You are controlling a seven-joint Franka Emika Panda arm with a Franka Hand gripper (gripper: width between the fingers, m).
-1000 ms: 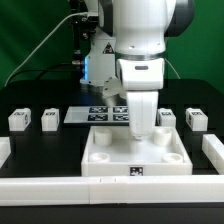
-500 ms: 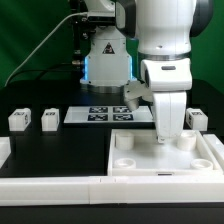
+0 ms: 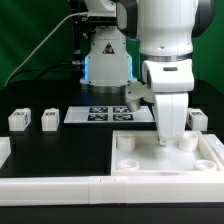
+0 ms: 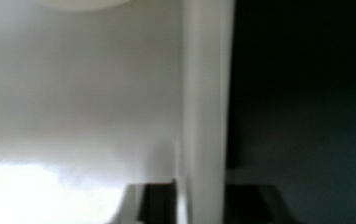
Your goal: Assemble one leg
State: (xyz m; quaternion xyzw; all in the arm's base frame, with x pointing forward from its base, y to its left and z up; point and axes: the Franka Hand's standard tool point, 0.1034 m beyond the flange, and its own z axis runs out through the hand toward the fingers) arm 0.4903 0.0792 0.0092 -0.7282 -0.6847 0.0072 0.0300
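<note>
My gripper (image 3: 172, 137) reaches down onto the far wall of the large white tray-like part (image 3: 165, 176), which lies at the front on the exterior view's right. In the wrist view the tray's thin wall (image 4: 201, 100) runs between my dark fingertips (image 4: 152, 203), and the gripper (image 4: 200, 205) is shut on it. Two white legs (image 3: 17, 120) (image 3: 50, 119) with tags stand at the exterior view's left. Another leg (image 3: 198, 119) stands at the right, just beyond my gripper. Any fourth leg is hidden.
The marker board (image 3: 105, 113) lies flat at the back middle, in front of the arm's base. A white rail (image 3: 50, 186) runs along the table's front edge, and a white block (image 3: 3, 150) sits at the left edge.
My gripper and the tray it holds slid toward the exterior view's right between one second and half a second ago. Since then they have hardly moved.
</note>
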